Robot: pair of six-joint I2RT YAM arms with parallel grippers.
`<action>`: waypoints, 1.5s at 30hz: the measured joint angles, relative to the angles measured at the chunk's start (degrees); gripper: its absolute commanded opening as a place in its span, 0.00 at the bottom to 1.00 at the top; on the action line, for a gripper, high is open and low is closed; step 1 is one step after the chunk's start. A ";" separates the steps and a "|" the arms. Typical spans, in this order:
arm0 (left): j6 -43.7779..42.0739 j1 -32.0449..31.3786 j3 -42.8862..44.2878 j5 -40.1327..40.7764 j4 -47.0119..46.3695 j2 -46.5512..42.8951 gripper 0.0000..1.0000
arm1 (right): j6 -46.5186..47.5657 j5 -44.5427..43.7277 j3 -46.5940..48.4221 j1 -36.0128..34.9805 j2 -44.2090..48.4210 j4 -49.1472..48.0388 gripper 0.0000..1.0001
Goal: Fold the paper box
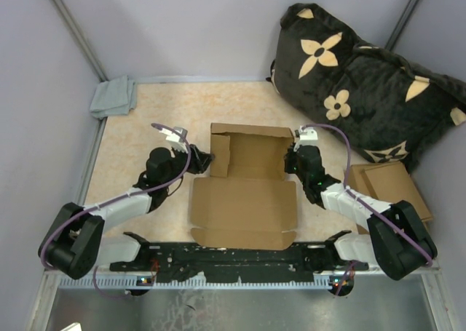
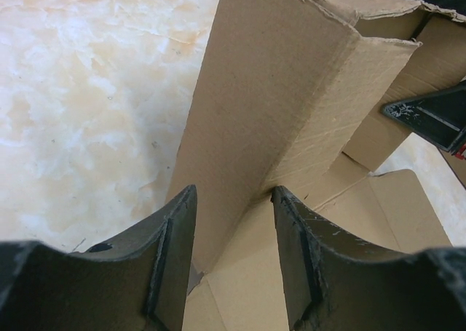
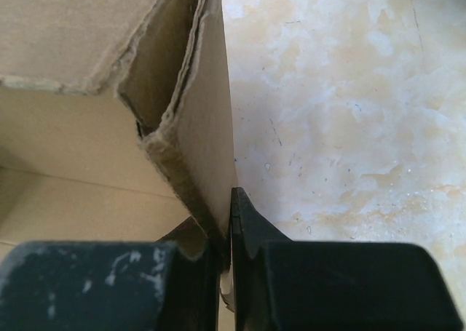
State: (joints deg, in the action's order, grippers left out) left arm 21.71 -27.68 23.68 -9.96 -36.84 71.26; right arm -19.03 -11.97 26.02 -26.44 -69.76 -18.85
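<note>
- Paper box (image 1: 244, 204) sits frame centre on the counter (image 1: 145, 120)
- Left hand (image 2: 234, 194) — fingers apart, just outside its left wall
- Right hand (image 3: 227, 213) — clamped on its right wall

The left arm (image 1: 120, 204) is lying low across the bench from its near-left base, elbow bent, with its wrist pointing right. The left pincer (image 1: 202, 161) is standing with its fingers (image 2: 178, 236) apart, just outside the left wall of the paper box (image 1: 244, 204). The right arm (image 1: 351, 200) is angling up and left from its base. The right pincer (image 1: 291, 160) is pinching the box's right wall, with its fingers (image 3: 251, 229) pressing close on either face.
</note>
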 measured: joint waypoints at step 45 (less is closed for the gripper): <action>-6.43 -16.87 24.63 48.11 30.95 16.24 0.00 | -7.06 -7.89 7.19 -6.14 -1.38 13.84 0.04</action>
State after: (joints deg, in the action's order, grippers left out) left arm 15.29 -44.56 48.31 38.15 -5.89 87.50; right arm -26.09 -19.86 33.21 -32.58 -71.13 -5.02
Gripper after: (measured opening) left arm 0.022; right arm 0.058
